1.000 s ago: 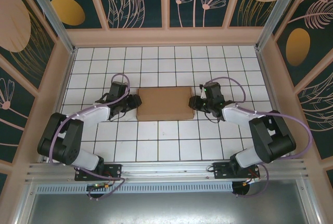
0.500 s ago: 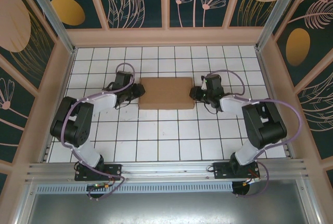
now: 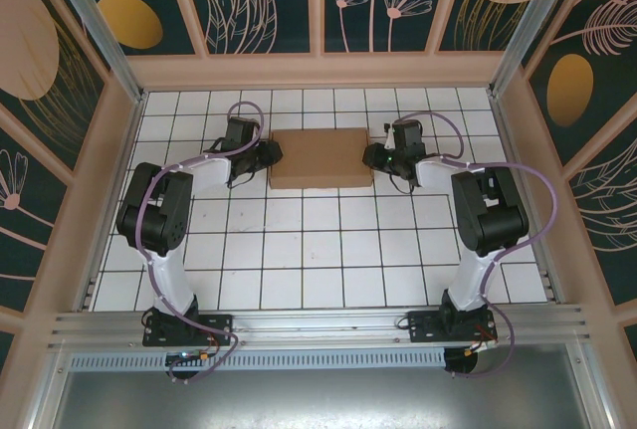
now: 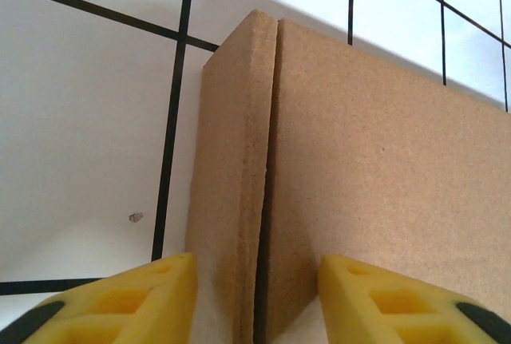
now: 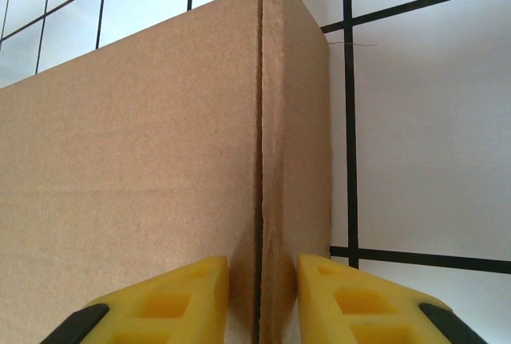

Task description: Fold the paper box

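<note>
Looks close to finished. Lying toward the far side of the white tiled counter (image 3: 318, 250), closed up as a plain brown, shallow rectangular cardboard paper box (image 3: 318, 157), top panel down flat, end walls upright, corner seams at both ends showing just a thin dark gap. Flanked at its left end by the left gripper (image 3: 271, 154), spread astride that seam without pinching. Flanked at its right end by the right gripper (image 3: 370, 158), set narrower across the seam there, pinch or mere touch impossible to tell. Probably left to do: pressing both ends snug, then backing off

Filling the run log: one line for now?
paper box: closed, lying flat | left jaws: open, astride left end | right jaws: narrow at right end, grip unclear
</note>
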Robot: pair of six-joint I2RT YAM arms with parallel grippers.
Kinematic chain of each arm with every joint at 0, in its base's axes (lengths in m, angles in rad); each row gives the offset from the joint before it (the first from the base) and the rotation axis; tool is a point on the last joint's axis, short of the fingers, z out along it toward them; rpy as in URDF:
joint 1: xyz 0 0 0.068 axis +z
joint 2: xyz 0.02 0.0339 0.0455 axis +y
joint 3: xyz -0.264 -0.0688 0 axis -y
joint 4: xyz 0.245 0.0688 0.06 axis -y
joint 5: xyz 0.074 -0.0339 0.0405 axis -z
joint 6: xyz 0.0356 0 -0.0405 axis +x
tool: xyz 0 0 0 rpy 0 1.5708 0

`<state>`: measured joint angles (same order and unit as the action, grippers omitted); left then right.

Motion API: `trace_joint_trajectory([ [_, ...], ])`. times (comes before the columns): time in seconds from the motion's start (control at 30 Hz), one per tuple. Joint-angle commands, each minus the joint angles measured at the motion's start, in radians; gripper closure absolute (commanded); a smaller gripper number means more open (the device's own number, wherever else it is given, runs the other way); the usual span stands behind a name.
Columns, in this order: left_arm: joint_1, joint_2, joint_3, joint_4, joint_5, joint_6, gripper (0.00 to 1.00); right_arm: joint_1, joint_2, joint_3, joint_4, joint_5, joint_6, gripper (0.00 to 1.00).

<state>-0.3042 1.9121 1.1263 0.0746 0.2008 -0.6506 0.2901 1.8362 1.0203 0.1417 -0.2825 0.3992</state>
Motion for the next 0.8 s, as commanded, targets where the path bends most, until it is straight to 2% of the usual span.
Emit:
trace_joint_trajectory([
  [0.0, -0.005, 0.017, 0.021, -0.041, 0.014, 0.031, 0.50, 0.003, 0.030, -0.006, -0.053, -0.038, -0.007, 0.68],
  [0.1, -0.002, -0.021, 0.035, -0.070, -0.055, 0.041, 0.41, 0.003, -0.013, -0.009, -0.051, -0.010, -0.024, 0.55],
  [0.13, -0.001, -0.040, 0.041, -0.077, -0.080, 0.046, 0.35, 0.000, -0.036, -0.011, -0.045, 0.003, -0.030, 0.50],
  [0.17, 0.001, -0.064, 0.051, -0.087, -0.107, 0.051, 0.25, -0.003, -0.062, -0.010, -0.038, 0.013, -0.036, 0.43],
  [0.2, 0.001, -0.084, 0.065, -0.097, -0.132, 0.059, 0.06, -0.004, -0.081, -0.004, -0.037, 0.025, -0.041, 0.32],
  [0.23, 0.002, -0.109, 0.085, -0.114, -0.154, 0.073, 0.01, -0.007, -0.104, 0.010, -0.046, 0.043, -0.045, 0.13],
  [0.27, 0.004, -0.131, 0.111, -0.138, -0.168, 0.092, 0.01, -0.008, -0.122, 0.028, -0.061, 0.067, -0.050, 0.01],
  [0.37, 0.011, -0.191, 0.179, -0.231, -0.230, 0.134, 0.01, -0.011, -0.191, 0.077, -0.121, 0.178, -0.072, 0.01],
  [0.43, 0.016, -0.293, 0.158, -0.218, -0.254, 0.188, 0.01, -0.008, -0.266, 0.075, -0.117, 0.234, -0.100, 0.01],
  [0.53, 0.017, -0.510, -0.039, -0.002, -0.298, 0.286, 0.01, 0.023, -0.427, -0.019, 0.010, 0.292, -0.205, 0.01],
  [0.67, 0.017, -0.768, -0.367, 0.315, -0.561, 0.338, 0.01, 0.077, -0.614, -0.221, 0.237, 0.481, -0.359, 0.01],
  [0.73, 0.018, -0.826, -0.492, 0.445, -0.674, 0.431, 0.01, 0.092, -0.687, -0.328, 0.372, 0.599, -0.381, 0.01],
  [0.77, 0.019, -0.831, -0.553, 0.527, -0.707, 0.519, 0.01, 0.091, -0.721, -0.395, 0.457, 0.635, -0.399, 0.01],
])
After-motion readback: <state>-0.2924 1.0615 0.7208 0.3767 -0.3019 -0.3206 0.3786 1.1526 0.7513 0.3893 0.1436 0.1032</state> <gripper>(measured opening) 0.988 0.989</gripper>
